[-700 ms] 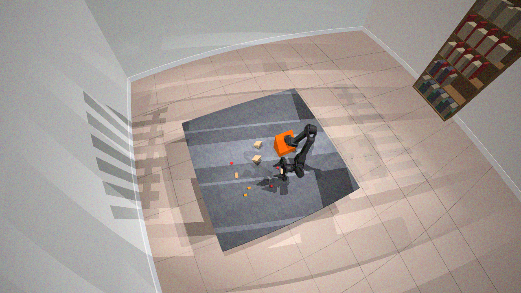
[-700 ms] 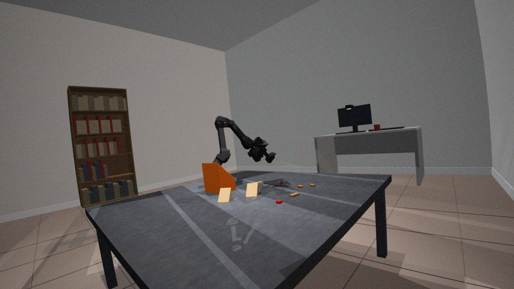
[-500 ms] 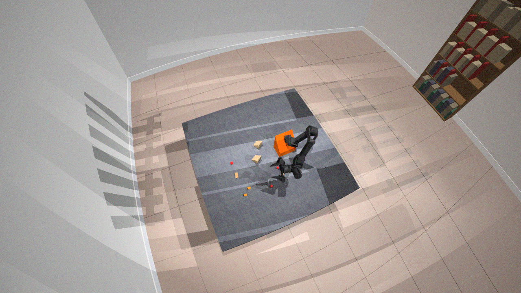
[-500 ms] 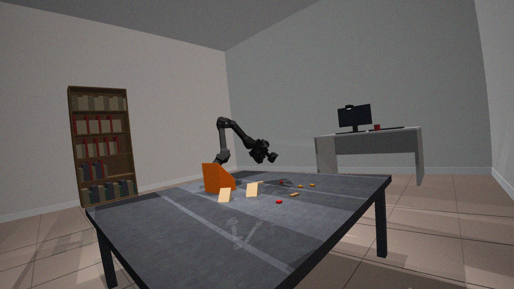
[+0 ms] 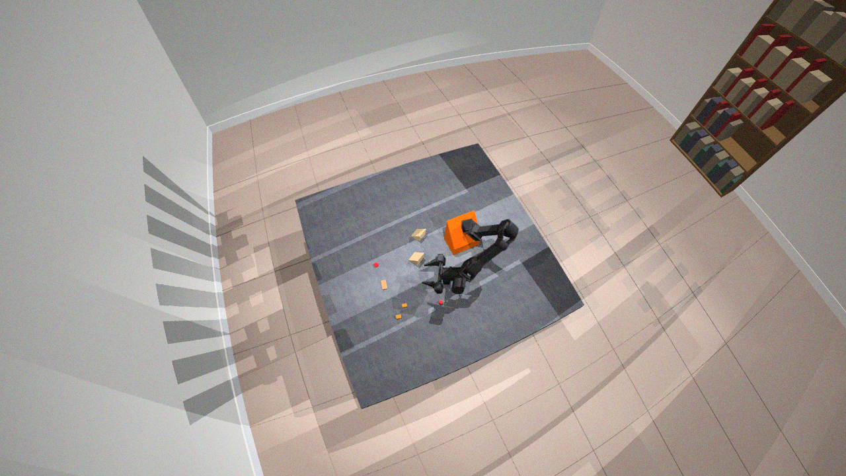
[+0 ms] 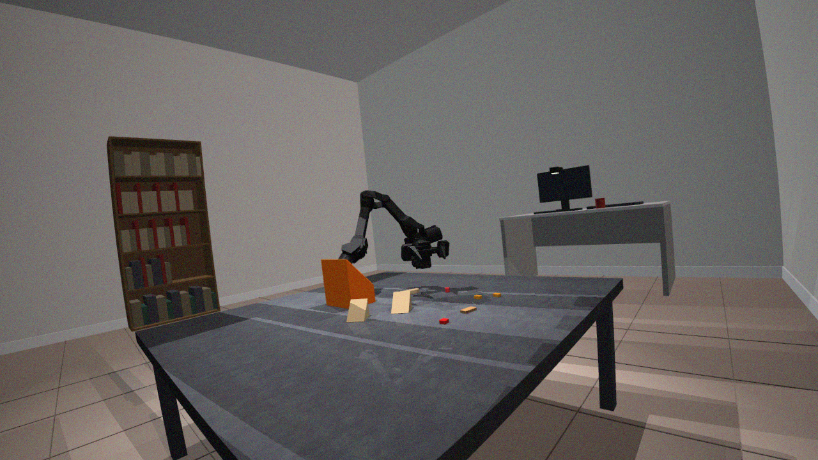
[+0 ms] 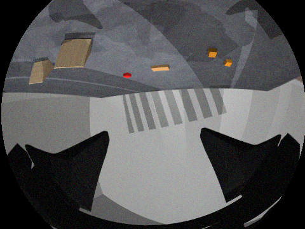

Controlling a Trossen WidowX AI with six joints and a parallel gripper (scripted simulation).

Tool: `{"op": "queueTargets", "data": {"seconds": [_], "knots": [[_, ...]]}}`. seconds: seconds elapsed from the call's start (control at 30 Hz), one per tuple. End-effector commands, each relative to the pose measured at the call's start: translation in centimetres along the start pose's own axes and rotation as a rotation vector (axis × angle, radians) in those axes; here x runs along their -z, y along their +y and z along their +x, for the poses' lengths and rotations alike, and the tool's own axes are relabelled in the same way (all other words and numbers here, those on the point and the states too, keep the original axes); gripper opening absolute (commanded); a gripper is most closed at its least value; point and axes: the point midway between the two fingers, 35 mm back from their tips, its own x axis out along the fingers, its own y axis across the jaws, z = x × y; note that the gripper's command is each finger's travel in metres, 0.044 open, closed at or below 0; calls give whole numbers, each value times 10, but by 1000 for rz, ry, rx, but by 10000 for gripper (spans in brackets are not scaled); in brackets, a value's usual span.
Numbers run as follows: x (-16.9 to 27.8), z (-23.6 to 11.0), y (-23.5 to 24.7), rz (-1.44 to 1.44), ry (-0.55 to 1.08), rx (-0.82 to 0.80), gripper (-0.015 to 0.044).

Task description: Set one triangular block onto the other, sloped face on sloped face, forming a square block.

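Item: black parallel-jaw gripper [image 6: 424, 264]. Fingers spread wide, nothing between them; raised well above the dark grey table [image 6: 320, 388], touching nothing.

Item: pale tan triangular wooden block, nearer the arm [image 5: 416, 257]. Rests on the table in the top view just left of the gripper [image 5: 431, 273], apart from it. In the exterior view [image 6: 401, 301] it stands left of and below the gripper, sloped face showing. Long axis too small to judge.

Item: second pale tan triangular block [image 5: 419, 234]. Rests on the table just beyond the first, near it and seemingly not touching; close beside the large orange wedge-topped box [image 5: 461, 232] at the arm's base.

Relation governing the approach: both blocks lie left of and below the gripper; the first is the nearer. In the wrist view both sit at upper left [image 7: 73, 53], [image 7: 40, 72], so the gripper probably has to swing left and come down.

Sundry: small red and orange pieces [image 5: 383, 283] scattered nearer the front edge, apart from both blocks.
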Motion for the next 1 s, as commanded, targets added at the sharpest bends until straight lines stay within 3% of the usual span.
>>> {"op": "queueTargets", "data": {"seconds": [0.0,0.2,0.4,0.63,0.83,0.97], "knots": [[-14,52,53,729,-187,-382,440],[-19,68,87,1276,-197,-698,440],[-21,75,117,1899,-98,-1116,440],[-14,77,134,2454,120,-1560,440],[-2,78,140,2834,427,-1956,440],[0,79,141,2886,494,-2027,440]]}}
